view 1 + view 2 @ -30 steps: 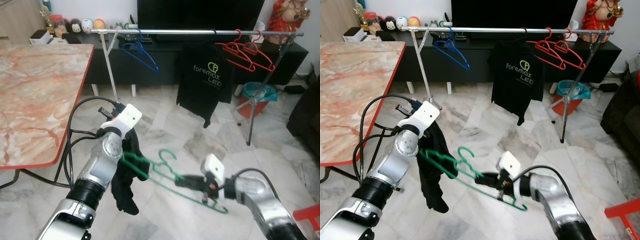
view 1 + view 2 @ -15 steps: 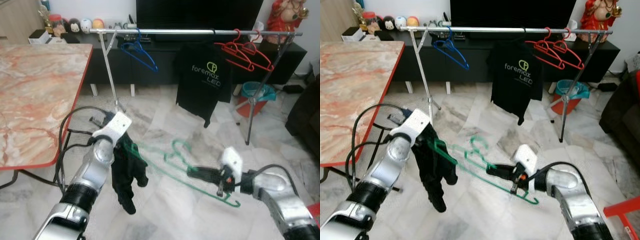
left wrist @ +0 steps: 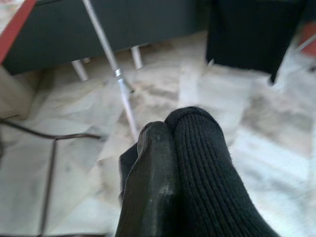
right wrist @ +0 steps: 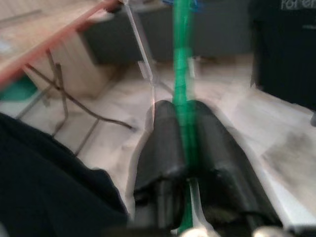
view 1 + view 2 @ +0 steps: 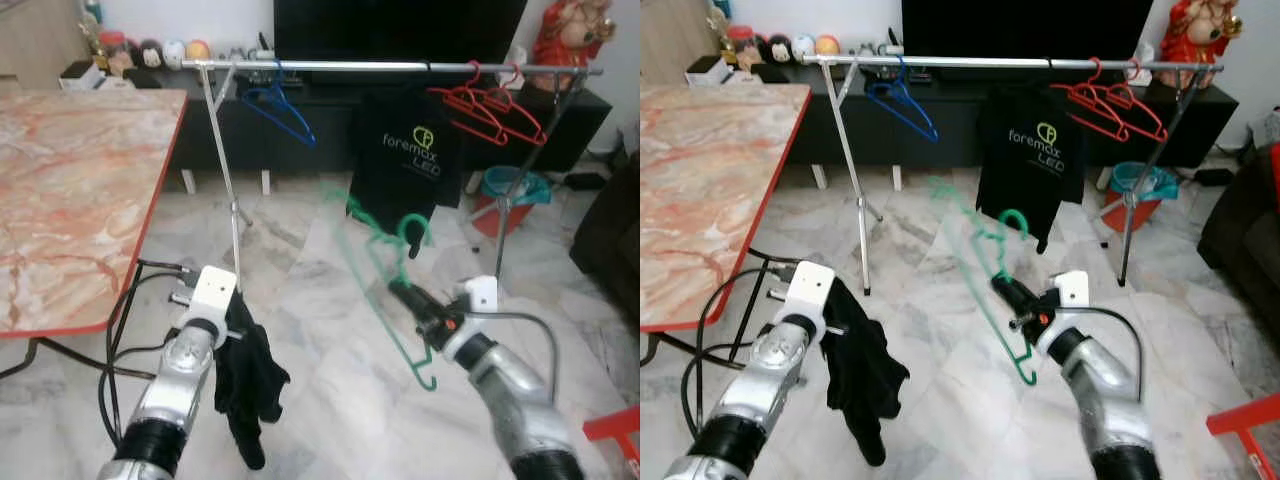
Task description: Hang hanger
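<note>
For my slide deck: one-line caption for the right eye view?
Right gripper lifts a green hanger toward the clothes rail; left gripper holds a black garment.

Home living room: marble floor (image 5: 300, 330), TV console (image 5: 330, 125), clothes rail (image 5: 400, 66), marble-top table (image 5: 70, 190).

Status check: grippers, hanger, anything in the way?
Right gripper clamps green hanger, below rail. Left gripper grips black garment. Black shirt hangs on rail ahead.

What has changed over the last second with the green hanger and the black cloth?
The right gripper has swung the green hanger up from low and flat to nearly upright, toward the rail. The hanger has come free of the black cloth, which the left gripper keeps holding, now lower. Rail, shirt and other hangers unchanged.
</note>
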{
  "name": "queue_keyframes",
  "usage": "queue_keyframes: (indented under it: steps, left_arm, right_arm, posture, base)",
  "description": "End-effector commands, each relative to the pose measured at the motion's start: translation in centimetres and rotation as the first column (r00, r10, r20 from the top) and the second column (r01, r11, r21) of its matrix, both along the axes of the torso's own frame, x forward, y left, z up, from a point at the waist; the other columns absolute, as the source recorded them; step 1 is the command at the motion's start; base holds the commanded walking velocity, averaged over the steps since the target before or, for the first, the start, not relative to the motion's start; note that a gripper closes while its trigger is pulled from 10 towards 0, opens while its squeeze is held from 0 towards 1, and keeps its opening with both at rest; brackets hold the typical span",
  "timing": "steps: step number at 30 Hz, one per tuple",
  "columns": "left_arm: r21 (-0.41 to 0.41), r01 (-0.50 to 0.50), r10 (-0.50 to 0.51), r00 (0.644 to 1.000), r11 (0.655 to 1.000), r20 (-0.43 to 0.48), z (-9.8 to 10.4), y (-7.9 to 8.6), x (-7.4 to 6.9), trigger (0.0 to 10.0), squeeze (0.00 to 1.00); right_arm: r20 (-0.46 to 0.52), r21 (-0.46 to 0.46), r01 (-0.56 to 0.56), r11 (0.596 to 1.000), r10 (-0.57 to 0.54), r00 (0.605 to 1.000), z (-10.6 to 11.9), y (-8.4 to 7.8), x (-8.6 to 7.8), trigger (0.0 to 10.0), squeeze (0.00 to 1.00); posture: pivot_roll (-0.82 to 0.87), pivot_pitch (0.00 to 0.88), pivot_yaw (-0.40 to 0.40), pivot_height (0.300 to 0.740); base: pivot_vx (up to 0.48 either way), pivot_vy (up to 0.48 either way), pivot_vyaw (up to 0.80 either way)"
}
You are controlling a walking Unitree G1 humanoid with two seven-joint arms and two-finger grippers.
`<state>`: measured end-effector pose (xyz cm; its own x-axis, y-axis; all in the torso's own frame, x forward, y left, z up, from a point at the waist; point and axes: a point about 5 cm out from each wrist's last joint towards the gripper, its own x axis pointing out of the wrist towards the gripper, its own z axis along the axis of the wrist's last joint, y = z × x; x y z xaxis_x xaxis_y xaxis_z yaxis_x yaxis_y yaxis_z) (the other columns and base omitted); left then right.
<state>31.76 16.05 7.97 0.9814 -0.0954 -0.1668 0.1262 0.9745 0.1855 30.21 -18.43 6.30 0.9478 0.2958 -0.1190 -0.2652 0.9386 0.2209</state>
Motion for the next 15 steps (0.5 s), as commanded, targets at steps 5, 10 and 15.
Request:
queue_keyframes:
  steps: [5, 10, 15]
  left_arm:
    - [-0.149, -0.005, 0.021, 0.994, 0.989, 0.106, 1.4, 0.1, -0.2, 10.0, 0.00]
    - [-0.199, -0.014, 0.039, 0.992, 0.980, 0.123, 1.4, 0.4, -0.6, 10.0, 0.00]
    - [-0.240, -0.007, 0.042, 0.989, 0.971, 0.141, 1.8, 0.4, -0.5, 10.0, 0.00]
  right_arm:
    - [0.005, -0.063, 0.248, 0.967, -0.248, 0.969, -0.7, -0.7, -0.1, 10.0, 0.00]
    - [0.057, -0.093, 0.280, 0.955, -0.276, 0.960, -1.1, 0.4, -0.2, 10.0, 0.00]
    - [0.111, -0.138, 0.334, 0.933, -0.320, 0.941, -0.4, -0.4, 0.0, 10.0, 0.00]
  posture:
    - [0.05, 0.000, -0.015, 0.740]
    - [0.05, 0.000, -0.004, 0.740]
    - [0.06, 0.000, -0.006, 0.740]
  base:
    - [0.000, 0.000, 0.00]
    - [0.000, 0.000, 0.00]
    - [0.000, 0.000, 0.00]
